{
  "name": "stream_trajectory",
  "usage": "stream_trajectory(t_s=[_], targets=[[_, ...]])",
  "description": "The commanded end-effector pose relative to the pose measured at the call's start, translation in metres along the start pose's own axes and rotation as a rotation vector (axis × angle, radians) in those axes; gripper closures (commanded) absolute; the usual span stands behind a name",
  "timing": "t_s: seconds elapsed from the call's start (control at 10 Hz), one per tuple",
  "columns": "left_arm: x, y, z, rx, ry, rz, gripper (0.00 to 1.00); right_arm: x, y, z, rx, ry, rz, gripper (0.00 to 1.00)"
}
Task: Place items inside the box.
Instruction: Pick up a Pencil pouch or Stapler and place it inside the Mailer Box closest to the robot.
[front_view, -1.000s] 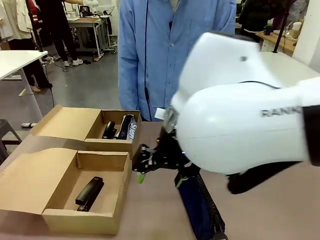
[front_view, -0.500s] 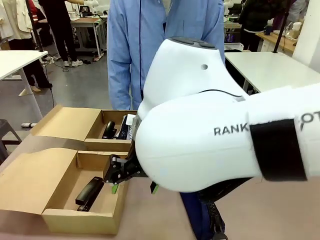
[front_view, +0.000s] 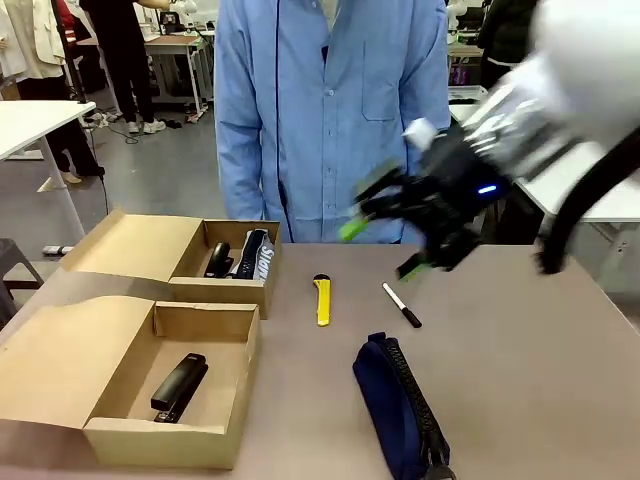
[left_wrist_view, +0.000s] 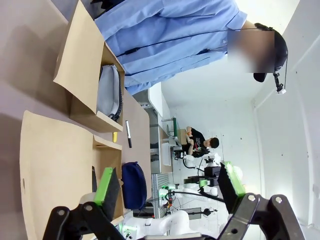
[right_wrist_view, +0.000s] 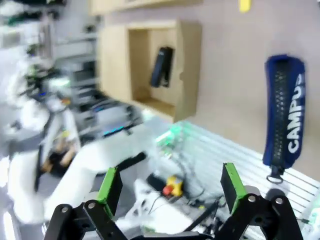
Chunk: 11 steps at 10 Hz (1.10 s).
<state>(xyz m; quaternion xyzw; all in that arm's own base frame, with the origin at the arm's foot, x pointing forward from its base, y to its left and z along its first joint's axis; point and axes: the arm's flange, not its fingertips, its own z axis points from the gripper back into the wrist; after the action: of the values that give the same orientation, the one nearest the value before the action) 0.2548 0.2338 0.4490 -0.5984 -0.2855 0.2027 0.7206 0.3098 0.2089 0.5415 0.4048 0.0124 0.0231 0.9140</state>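
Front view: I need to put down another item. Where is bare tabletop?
Widest bare tabletop lies right of the marker pen and navy pencil pouch. A narrower strip runs between the pouch and the near box, on the robot's side of the yellow utility knife. The far box is crowded.

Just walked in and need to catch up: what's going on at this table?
A robot is boxing up desk things while a person in a blue shirt stands at the far side. The near box holds a black stapler. A yellow knife, a marker and a navy pouch lie on the table. The right gripper hangs open and empty above them; the left gripper is open too.
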Motion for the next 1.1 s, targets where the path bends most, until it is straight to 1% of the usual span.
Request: stream_trajectory(t_s=[0.0, 0.1, 0.2, 0.3, 0.4, 0.5, 0.6, 0.7, 0.8, 1.0], targets=[[0.000, -0.001, -0.002, -0.025, -0.009, -0.020, 0.00, 0.002, -0.087, 0.058, 0.239, 0.140, -0.027, 0.00], [0.000, -0.001, -0.002, -0.025, -0.009, -0.020, 0.00, -0.005, -0.130, 0.089, 0.401, 0.103, -0.035, 0.00], [0.000, -0.001, -0.002, -0.025, -0.009, -0.020, 0.00, -0.018, -0.175, 0.113, 0.520, 0.025, -0.063, 0.00], [0.000, -0.001, -0.002, -0.025, -0.009, -0.020, 0.00, -0.037, -0.226, 0.129, 0.603, -0.095, -0.145, 0.00], [0.000, -0.001, -0.002, -0.025, -0.009, -0.020, 0.00, -0.058, -0.261, 0.130, 0.686, -0.176, -0.148, 0.00], [0.000, -0.001, -0.002, -0.025, -0.009, -0.020, 0.00, -0.078, -0.284, 0.122, 0.713, -0.238, -0.145, 0.00], [0.000, -0.001, -0.002, -0.025, -0.009, -0.020, 0.00, -0.091, -0.296, 0.107, 0.672, -0.302, -0.154, 0.00], [0.000, -0.001, -0.002, -0.025, -0.009, -0.020, 0.00, -0.094, -0.296, 0.088, 0.573, -0.392, -0.213, 0.00], [0.000, -0.001, -0.002, -0.025, -0.009, -0.020, 0.00, -0.048, -0.309, 0.187, 0.678, -0.245, -0.198, 0.00], [0.000, -0.001, -0.002, -0.025, -0.009, -0.020, 0.00, -0.048, -0.309, 0.187, 0.678, -0.245, -0.198, 0.00]])
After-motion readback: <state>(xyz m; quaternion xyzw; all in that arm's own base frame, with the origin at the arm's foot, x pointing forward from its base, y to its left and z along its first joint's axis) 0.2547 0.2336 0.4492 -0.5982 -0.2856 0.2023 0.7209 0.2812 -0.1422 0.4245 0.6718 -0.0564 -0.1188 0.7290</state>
